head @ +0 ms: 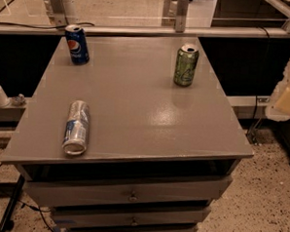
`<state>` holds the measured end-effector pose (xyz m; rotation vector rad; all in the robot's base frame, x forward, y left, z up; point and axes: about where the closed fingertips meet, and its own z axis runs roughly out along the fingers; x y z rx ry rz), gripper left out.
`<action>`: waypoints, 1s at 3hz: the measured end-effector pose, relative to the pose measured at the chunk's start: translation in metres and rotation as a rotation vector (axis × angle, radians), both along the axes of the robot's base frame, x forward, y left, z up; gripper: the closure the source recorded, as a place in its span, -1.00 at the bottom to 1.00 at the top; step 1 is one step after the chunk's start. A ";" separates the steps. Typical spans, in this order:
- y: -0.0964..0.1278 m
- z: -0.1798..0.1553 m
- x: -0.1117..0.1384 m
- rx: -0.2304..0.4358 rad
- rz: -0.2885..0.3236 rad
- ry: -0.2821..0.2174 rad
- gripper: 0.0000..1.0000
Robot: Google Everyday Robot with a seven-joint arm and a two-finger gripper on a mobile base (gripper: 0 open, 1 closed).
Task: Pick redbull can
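The redbull can [76, 128], slim and silver with blue patches, lies on its side near the front left of the grey tabletop [145, 113], its top end facing the front edge. My gripper [288, 91] shows only as a pale white and yellowish shape at the right edge of the view. It is beyond the table's right side, far from the can and touching nothing.
A dark blue Pepsi can [77, 44] stands upright at the back left. A green can [186, 64] stands upright at the back right. The table is a cabinet with drawers [131, 195] below. A rail [139, 31] runs behind it.
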<state>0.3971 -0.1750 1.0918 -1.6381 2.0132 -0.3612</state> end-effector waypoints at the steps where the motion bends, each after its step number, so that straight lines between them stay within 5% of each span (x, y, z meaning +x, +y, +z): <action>1: 0.000 0.000 0.000 0.000 0.000 0.000 -1.00; 3: 0.002 0.000 0.000 0.002 0.006 -0.003 -1.00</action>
